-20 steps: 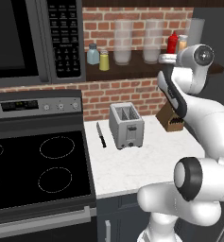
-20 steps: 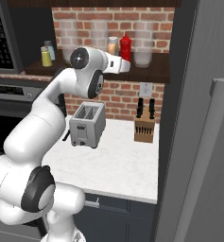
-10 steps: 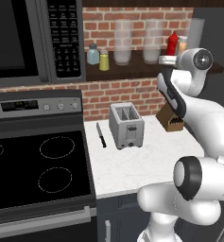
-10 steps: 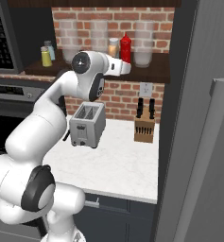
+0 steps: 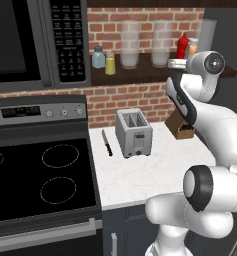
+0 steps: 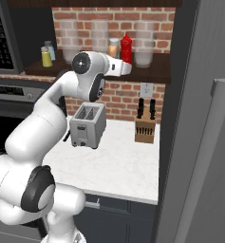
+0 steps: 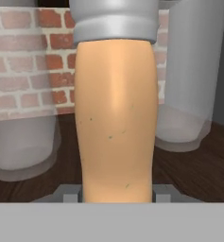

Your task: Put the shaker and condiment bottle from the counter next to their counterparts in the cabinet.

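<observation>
Orange-tan condiment bottle with pale cap (image 7: 116, 118) clenched in gripper (image 6: 126, 68) | just beside red pointed squeeze bottle (image 6: 126, 48), over dark wooden shelf (image 6: 161, 73) | risk: bumping it or clear tumblers (image 7: 191, 75) topples them.

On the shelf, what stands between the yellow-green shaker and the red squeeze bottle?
Two frosted glass jars and stand between the shaker and the red bottle, in the left base view.

counter (image 5: 140, 175) bears toaster (image 5: 134, 133), knife (image 5: 107, 143), knife block (image 5: 180, 126)
</observation>
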